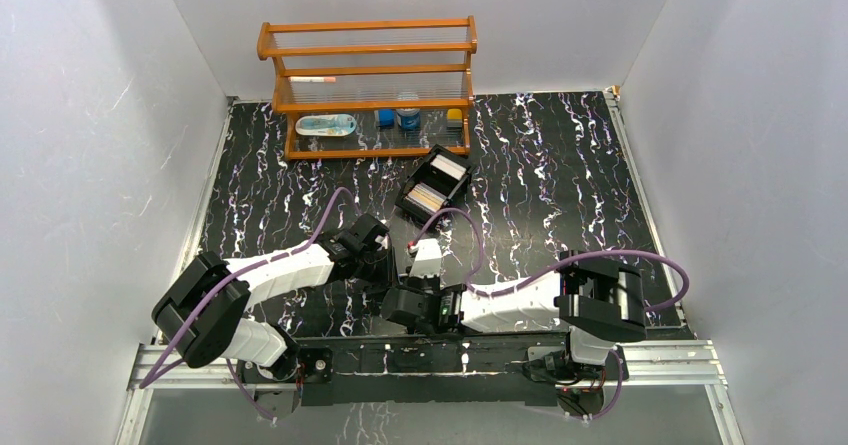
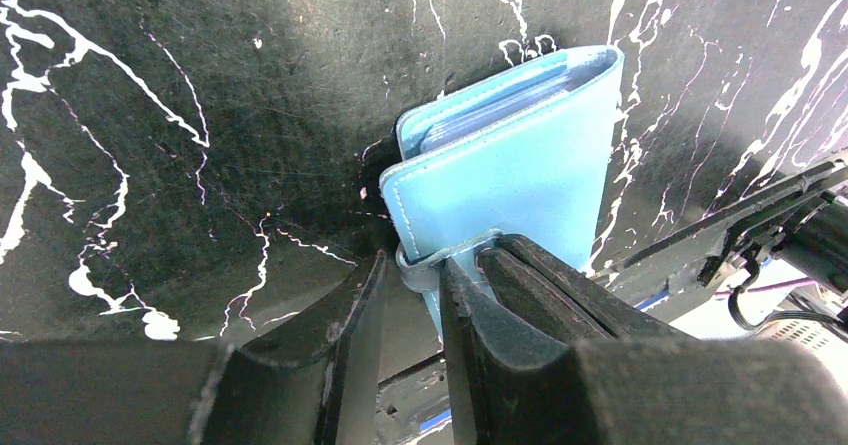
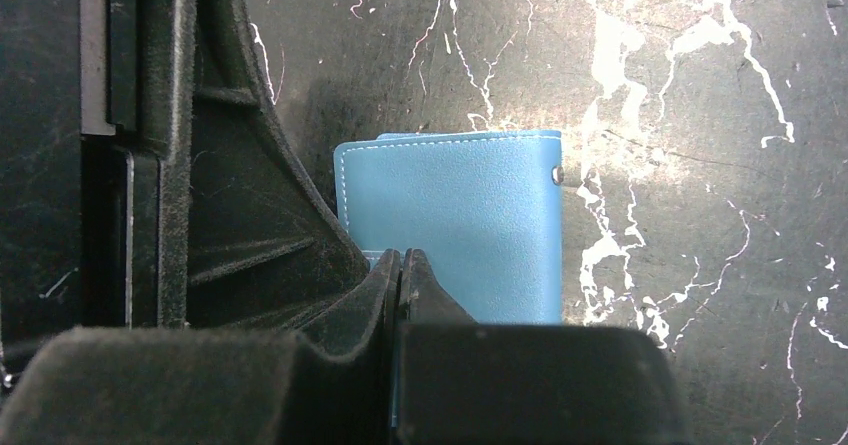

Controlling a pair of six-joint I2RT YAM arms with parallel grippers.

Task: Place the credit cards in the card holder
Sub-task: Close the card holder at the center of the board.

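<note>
The blue card holder [image 2: 510,165] lies closed on the black marbled table, and also shows in the right wrist view [image 3: 470,225]. In the top view both grippers hide it. My left gripper [image 2: 415,310] is open by a narrow gap; the holder's snap tab [image 2: 422,265] sits in that gap against the right finger. My right gripper [image 3: 402,270] is shut on the holder's near edge, with a thin blue strip between the fingers. The credit cards sit as a white stack [image 1: 449,168] and a tan stack [image 1: 425,197] in a black box.
The black two-compartment box [image 1: 412,197] stands just beyond the grippers. A white part with a red mark [image 1: 426,257] sits on my right gripper. A wooden rack [image 1: 370,90] with small items stands at the back. White walls enclose the table.
</note>
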